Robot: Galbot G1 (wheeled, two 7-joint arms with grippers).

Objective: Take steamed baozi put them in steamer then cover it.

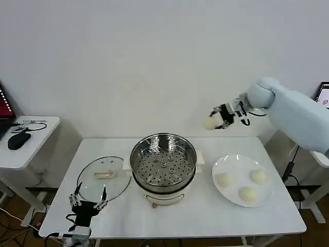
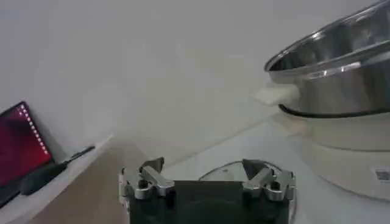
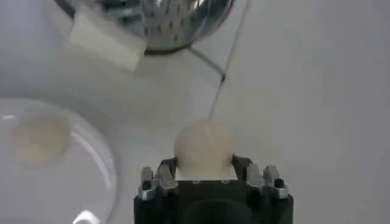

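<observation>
The steel steamer (image 1: 163, 165) stands mid-table with its perforated tray bare. Its rim and white handle show in the right wrist view as steamer (image 3: 146, 21), and its side as steamer (image 2: 341, 73) in the left wrist view. High above the table's back right, my right gripper (image 1: 215, 122) is shut on one cream baozi (image 1: 209, 123), seen close as baozi (image 3: 203, 145). Three more baozi (image 1: 249, 194) lie on the white plate (image 1: 236, 162). The glass cover (image 1: 104, 177) lies flat left of the steamer. My left gripper (image 1: 88, 196) hovers open at the cover's near edge.
A side table (image 1: 25, 149) at far left carries a mouse and a laptop (image 2: 18, 146). The plate (image 3: 91, 176) sits right of the steamer, below my right arm. Bare tabletop lies in front of the steamer and along the table's front edge.
</observation>
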